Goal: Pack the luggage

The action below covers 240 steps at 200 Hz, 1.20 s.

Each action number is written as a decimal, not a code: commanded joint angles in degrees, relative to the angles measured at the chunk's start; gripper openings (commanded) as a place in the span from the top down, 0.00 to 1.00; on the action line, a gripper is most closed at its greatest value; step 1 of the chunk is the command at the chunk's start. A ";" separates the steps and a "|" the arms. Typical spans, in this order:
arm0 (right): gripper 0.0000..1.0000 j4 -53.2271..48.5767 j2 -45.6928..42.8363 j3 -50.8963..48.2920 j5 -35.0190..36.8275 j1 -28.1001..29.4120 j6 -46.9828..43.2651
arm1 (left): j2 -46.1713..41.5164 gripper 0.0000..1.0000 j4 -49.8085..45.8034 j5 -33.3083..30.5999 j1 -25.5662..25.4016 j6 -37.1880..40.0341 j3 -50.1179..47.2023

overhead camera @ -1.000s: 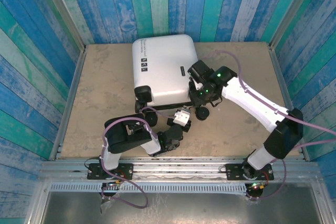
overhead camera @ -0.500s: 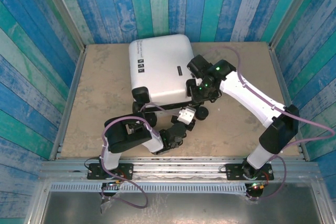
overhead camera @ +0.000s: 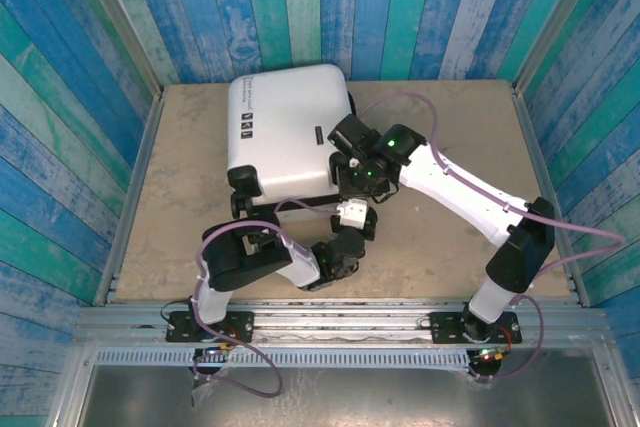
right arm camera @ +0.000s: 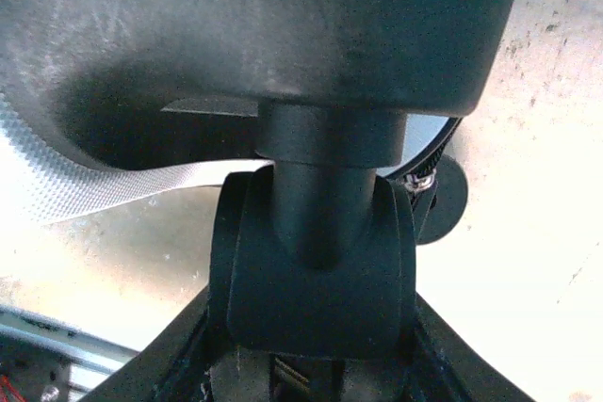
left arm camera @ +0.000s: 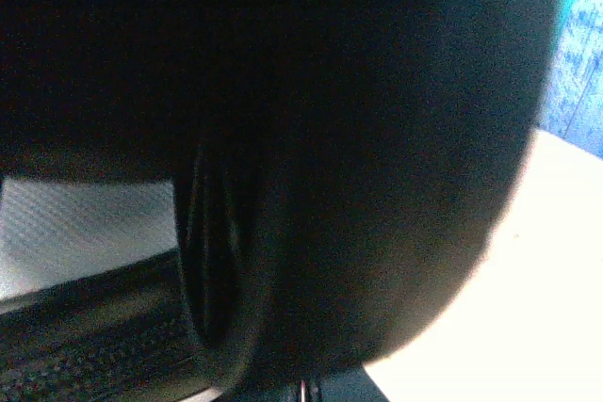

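Right fingers (right arm camera: 174, 369) pinching black wheel (right arm camera: 316, 270) of luggage (overhead camera: 285, 127) (right wrist view). Top view: luggage closed, flat on desk (overhead camera: 195, 207); left fingers (overhead camera: 352, 217) pressed together at its near edge.

Two jointed arms, right arm (overhead camera: 462, 190) with long white links between black joint housings, green lights (overhead camera: 392, 141) glowing (near the wrist), left arm (overhead camera: 238, 259) mostly black blocks with one white link, lilac cables (overhead camera: 588, 237) looping along both, black bases (overhead camera: 210, 327) on a silver rail (overhead camera: 340, 319)
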 commanded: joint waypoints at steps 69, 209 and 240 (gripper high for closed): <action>1.00 35.76 4.23 1.14 -14.49 15.04 10.87 | 13.00 1.00 -7.45 -4.25 -3.00 -5.30 19.45; 0.52 33.49 1.48 0.38 -8.29 18.51 5.28 | 16.16 0.06 -32.32 -16.63 0.91 -21.92 33.90; 0.34 27.87 -3.65 -0.89 -3.60 14.57 -1.58 | 8.18 0.07 -31.44 -10.29 -0.24 -21.12 24.76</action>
